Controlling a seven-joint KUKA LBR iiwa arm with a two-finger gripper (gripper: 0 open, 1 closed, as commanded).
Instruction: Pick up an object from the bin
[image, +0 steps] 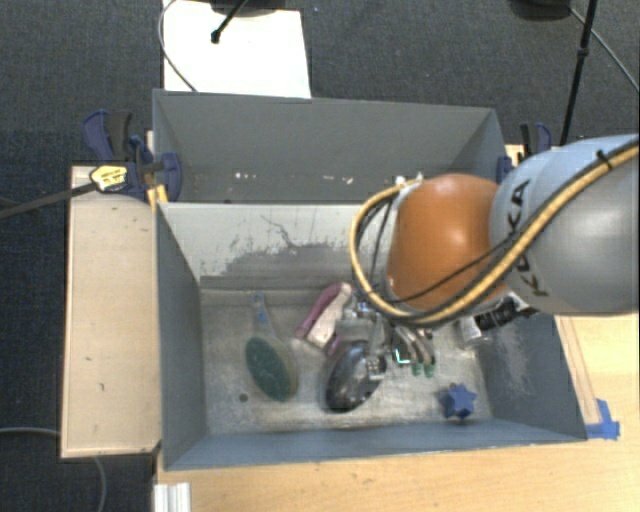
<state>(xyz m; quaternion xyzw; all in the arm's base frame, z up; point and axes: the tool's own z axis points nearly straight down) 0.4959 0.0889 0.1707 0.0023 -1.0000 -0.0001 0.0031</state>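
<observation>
Gripper (385, 352) low inside the grey metal bin (180, 330), just right of the frame's centre, beneath the orange dome-shaped wrist cover (440, 240) and its looped black-and-yellow cables (362, 262). Spread or pressed together: cannot tell, masked by wrist hardware. Poised at the upper right end of a dark, glossy, rounded oblong object (347, 385) on the bin floor, lower centre of the frame; touching or just clear, impossible to say. Nothing visibly pinched.

Close by: a pink rectangular block (325, 312) just up and left of the dark object. Farther left, a dark green oval pad (270, 367). Toward the lower right, a small blue star-shaped piece (458, 400), well apart from the rest.

Probable trouble from here:
- Slipping. Curved, shiny shell, gripped off-centre near one end; likely to squirt out or swing on lifting.
- Snagging the pink block, so near the dark object, and dragging or tipping it along.
- Scraping the bin floor, given so low a stance.

Writing: black capitals on the grey arm housing (570, 240) at the right of the frame, partly crossed by a cable; reads as KUKA. No label legible on anything in the bin.
</observation>
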